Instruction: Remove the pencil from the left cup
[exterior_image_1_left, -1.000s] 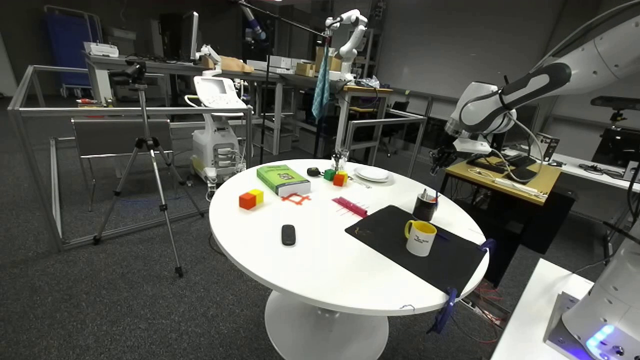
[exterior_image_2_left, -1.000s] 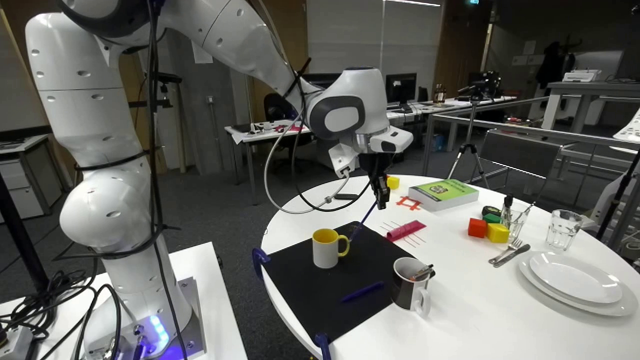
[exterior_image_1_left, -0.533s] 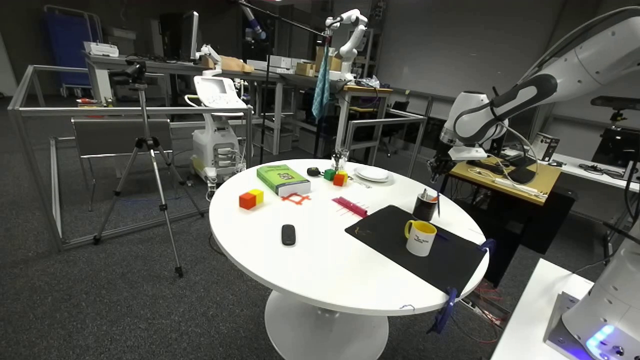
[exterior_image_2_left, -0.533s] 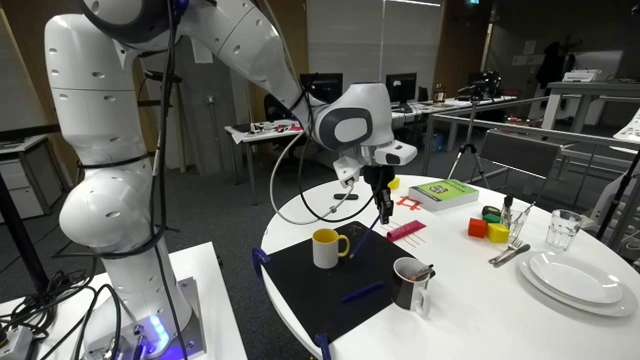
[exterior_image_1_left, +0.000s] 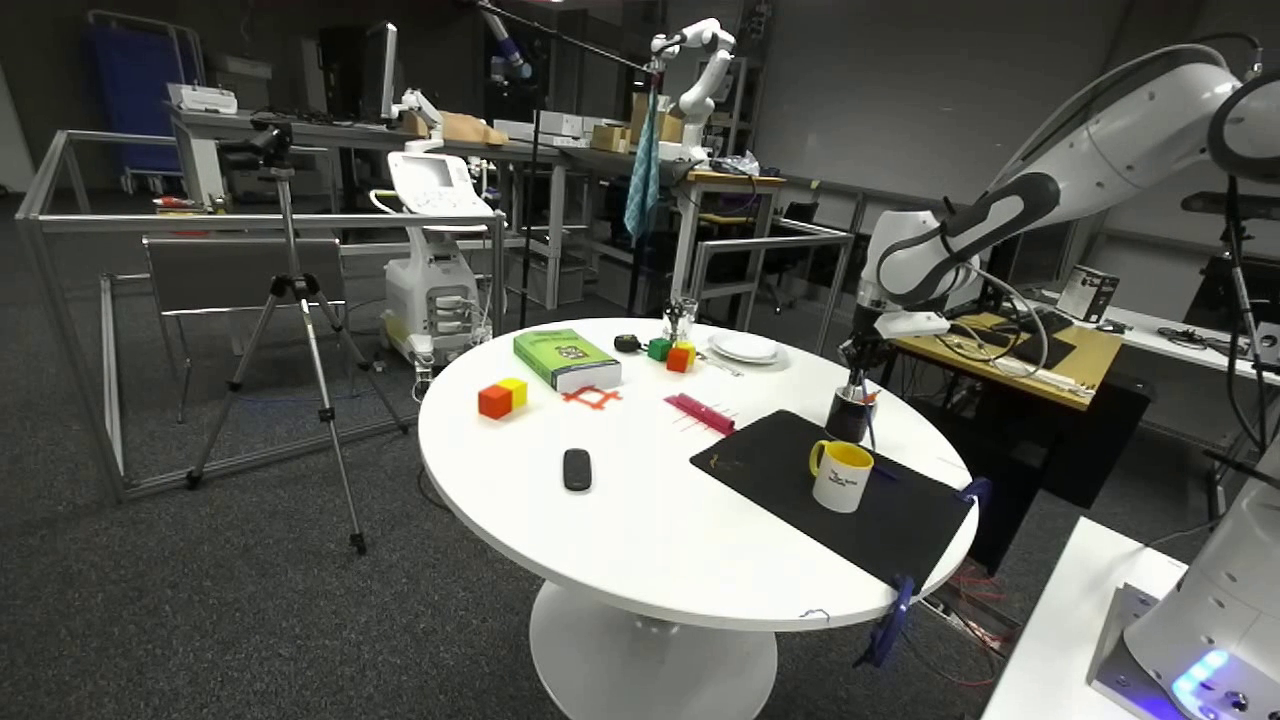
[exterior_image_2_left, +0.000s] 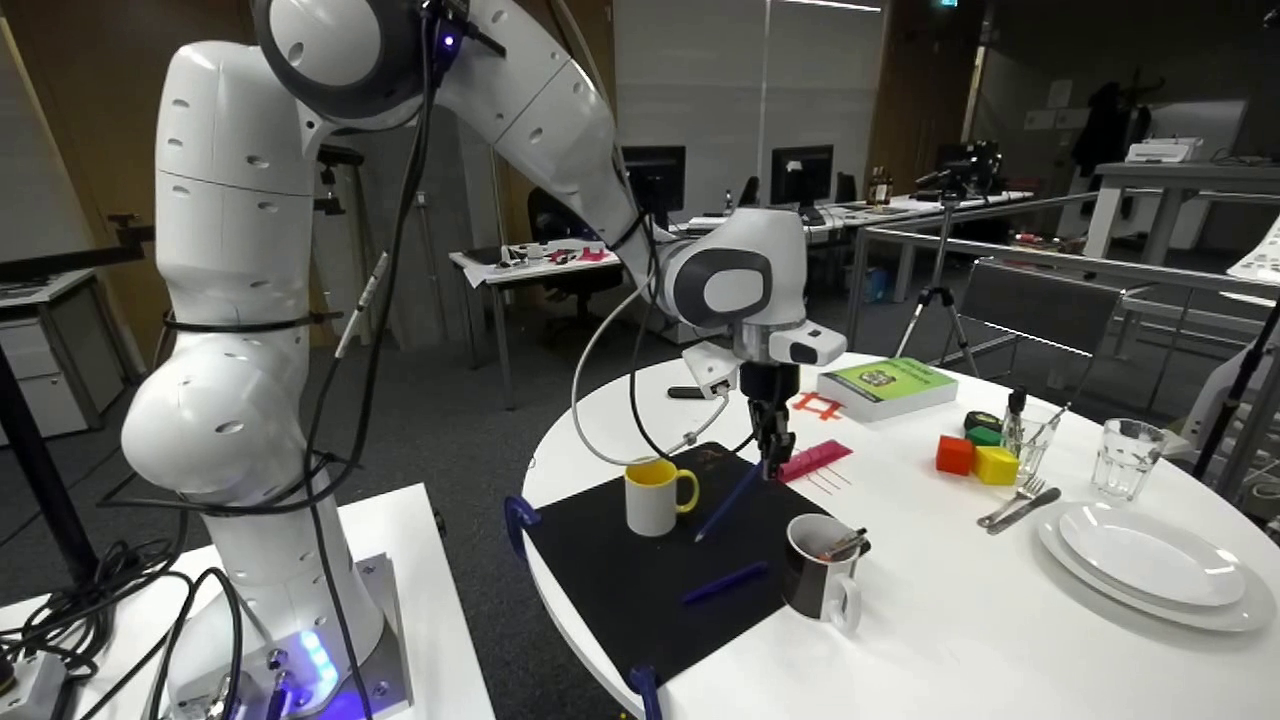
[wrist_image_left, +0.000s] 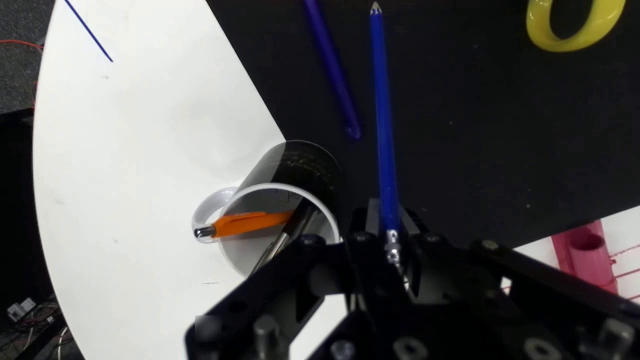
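- The pencil (wrist_image_left: 385, 125) is outside the dark cup (exterior_image_2_left: 810, 580), held over the mat (exterior_image_2_left: 620, 590); whether its tip touches the mat, you cannot tell from here.
- Expect it to handle light and stiff, with smooth paint that may let it roll or pivot in your grip; the lead is probably its one fragile part.
- Your fingers (wrist_image_left: 361, 241) are pinched around its blunt end, beside the metal band. That hold should carry it, but the long free length could swing; a hold nearer the middle would likely be steadier.
- Its sharpened tip points away from your fingers. In an exterior view the long axis slants down towards the near left, the tip near the pale cup (exterior_image_2_left: 648, 510); mind that handle if you lower.
- The dark cup stands upright to the right of the pencil there, at the mat's edge, an orange pen (wrist_image_left: 252, 223) leaning inside.
- A purple stick (exterior_image_2_left: 725, 583) lies on the mat, nearer than the pencil; avoid crossing the two.
- With the pencil clear of the dark cup, what remains is, I'd judge, setting it down on the table (exterior_image_2_left: 950, 640).
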